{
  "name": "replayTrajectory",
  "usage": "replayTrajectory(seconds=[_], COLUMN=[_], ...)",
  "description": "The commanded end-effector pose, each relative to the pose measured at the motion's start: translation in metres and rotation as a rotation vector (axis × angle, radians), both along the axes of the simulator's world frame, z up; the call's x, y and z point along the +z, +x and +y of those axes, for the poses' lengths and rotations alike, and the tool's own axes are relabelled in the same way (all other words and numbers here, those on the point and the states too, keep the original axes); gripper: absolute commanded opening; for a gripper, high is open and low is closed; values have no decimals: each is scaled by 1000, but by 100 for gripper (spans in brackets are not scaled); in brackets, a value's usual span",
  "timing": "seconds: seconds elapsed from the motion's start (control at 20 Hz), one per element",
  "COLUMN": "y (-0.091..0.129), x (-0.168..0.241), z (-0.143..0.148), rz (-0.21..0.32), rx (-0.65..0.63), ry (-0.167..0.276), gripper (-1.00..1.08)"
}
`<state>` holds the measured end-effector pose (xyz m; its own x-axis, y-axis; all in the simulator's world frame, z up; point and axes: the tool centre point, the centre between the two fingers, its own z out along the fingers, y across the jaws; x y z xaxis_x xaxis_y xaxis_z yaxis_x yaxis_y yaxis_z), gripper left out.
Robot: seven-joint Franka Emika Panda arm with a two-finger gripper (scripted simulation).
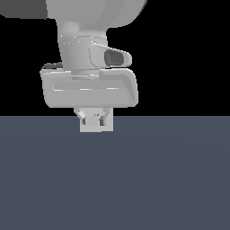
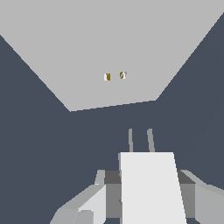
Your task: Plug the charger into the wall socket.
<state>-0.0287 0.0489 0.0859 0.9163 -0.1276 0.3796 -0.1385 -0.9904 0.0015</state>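
Note:
In the wrist view the charger (image 2: 151, 188), a white boxy block, sits between my gripper's (image 2: 146, 181) fingers (image 2: 89, 203), which are shut on its sides. Its two thin prongs (image 2: 140, 140) point toward the wall socket (image 2: 109, 39), a large flat white plate with two small orange-brown holes (image 2: 115, 76). A strip of dark floor shows between the prongs and the plate, so they are apart. The prongs stand a little to one side of the holes. In the exterior view my gripper (image 1: 93, 120) hangs low in front of the wall socket (image 1: 96, 128); the charger cannot be told apart from the plate there.
A dark blue-grey floor (image 1: 157, 179) spreads around the plate. The arm's large white hand (image 1: 90, 87) covers the upper part of the plate in the exterior view.

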Motion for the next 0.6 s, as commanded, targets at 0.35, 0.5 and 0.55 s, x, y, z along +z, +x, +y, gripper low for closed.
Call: replayTrajectory(seconds=[0.35, 0.5, 0.55], y=[4, 4, 4], x=[12, 14, 14], z=[5, 6, 6], rz=[4, 6, 6], rx=[120, 137, 141], ry=[1, 1, 2], gripper=[-100, -100, -100])
